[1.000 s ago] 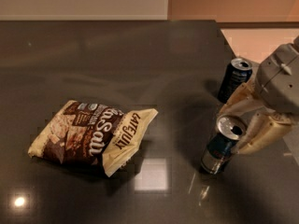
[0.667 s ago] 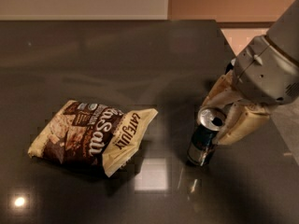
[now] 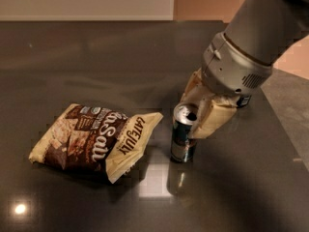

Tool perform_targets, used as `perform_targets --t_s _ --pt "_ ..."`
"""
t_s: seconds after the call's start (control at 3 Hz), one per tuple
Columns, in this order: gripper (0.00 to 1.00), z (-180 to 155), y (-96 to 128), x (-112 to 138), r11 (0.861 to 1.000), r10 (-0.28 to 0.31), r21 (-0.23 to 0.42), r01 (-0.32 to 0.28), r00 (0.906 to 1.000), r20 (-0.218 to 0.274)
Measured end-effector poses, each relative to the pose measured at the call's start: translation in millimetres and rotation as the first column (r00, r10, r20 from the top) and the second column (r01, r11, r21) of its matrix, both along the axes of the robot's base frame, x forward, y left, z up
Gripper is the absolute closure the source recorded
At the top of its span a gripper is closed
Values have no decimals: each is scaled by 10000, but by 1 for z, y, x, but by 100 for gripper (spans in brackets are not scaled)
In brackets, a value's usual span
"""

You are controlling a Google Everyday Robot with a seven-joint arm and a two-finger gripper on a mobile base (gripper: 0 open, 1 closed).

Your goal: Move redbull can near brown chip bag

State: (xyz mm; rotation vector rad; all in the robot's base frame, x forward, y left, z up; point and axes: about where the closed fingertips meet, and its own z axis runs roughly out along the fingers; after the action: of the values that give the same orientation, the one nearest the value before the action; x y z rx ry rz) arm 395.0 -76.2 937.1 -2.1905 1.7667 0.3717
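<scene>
The grey robot arm (image 3: pixel 260 37) is cut off by the top and right edges of the frame, so only its lower part shows. Its cream-coloured gripper (image 3: pixel 194 120), at centre right, closes on the slim silver-and-blue redbull can (image 3: pixel 182 141) and covers the can's upper right side; one finger is partly hidden behind the can. The print on the can is blurred. Under the wrist a small dark thing (image 3: pixel 244 101) shows, mostly hidden by the arm. The small print on the crinkled brown chip bag (image 3: pixel 91 141), at lower left, is unreadable. The dark glossy table (image 3: pixel 72 62) runs out of the frame at left and bottom.
</scene>
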Motion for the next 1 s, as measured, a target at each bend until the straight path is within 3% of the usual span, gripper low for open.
perform_targets --t_s 0.33,1.0 --pt "100 -6 19 5 9999 167 -31 -167 9997 -162" --pt "60 -13 44 6 9990 432 144 -426 9979 -472"
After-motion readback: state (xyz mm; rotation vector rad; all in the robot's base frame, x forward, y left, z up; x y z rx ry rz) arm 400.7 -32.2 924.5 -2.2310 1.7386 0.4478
